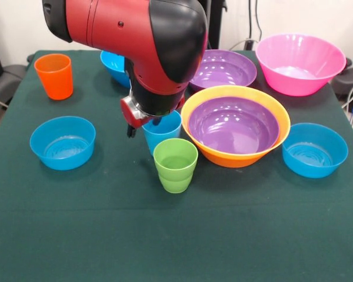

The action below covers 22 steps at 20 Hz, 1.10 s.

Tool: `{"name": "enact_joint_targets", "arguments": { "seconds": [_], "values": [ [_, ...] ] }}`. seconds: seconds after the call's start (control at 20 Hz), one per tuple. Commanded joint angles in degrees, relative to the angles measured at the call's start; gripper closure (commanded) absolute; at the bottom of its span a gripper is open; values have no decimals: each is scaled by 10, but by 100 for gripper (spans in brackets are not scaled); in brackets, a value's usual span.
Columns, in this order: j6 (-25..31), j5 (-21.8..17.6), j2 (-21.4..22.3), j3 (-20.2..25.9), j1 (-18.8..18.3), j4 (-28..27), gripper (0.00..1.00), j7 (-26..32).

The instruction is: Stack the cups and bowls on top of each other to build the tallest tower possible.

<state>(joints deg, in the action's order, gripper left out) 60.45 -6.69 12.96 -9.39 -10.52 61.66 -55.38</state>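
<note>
My gripper (142, 126) hangs low over the table's middle, at the left rim of the light blue cup (163, 135); the arm hides the cup's back. The green ridged cup (175, 165) stands upright just in front of the light blue cup. The orange cup (53, 76) stands alone at the far left. To the right, a purple bowl (235, 126) is nested in the orange-yellow bowl (232, 157). Behind them stand a second purple bowl (225, 69) and the pink bowl (299, 63). The blue bowls stand at the left (62, 143), at the right (315, 150) and behind the arm (113, 64).
All things stand on a dark green cloth (106, 235) that covers the table. The red and black arm (135, 35) comes down from the top and hides part of the back row. Cables and dark gear lie beyond the table's far corners.
</note>
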Motion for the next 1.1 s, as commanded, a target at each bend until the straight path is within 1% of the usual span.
{"name": "enact_joint_targets", "arguments": {
  "seconds": [0.05,0.25,0.4,0.5,0.75,0.9,1.1],
  "values": [
    [-8,-9,39,42,7,59,0,-51],
    [5,-4,83,45,3,90,0,-32],
    [0,-7,94,48,1,102,0,-27],
    [9,-8,101,48,0,104,0,-25],
    [34,-13,134,45,-2,124,0,-11],
    [40,-16,131,47,-1,113,0,-14],
    [21,-12,122,58,-7,110,0,-17]
  ]
}}
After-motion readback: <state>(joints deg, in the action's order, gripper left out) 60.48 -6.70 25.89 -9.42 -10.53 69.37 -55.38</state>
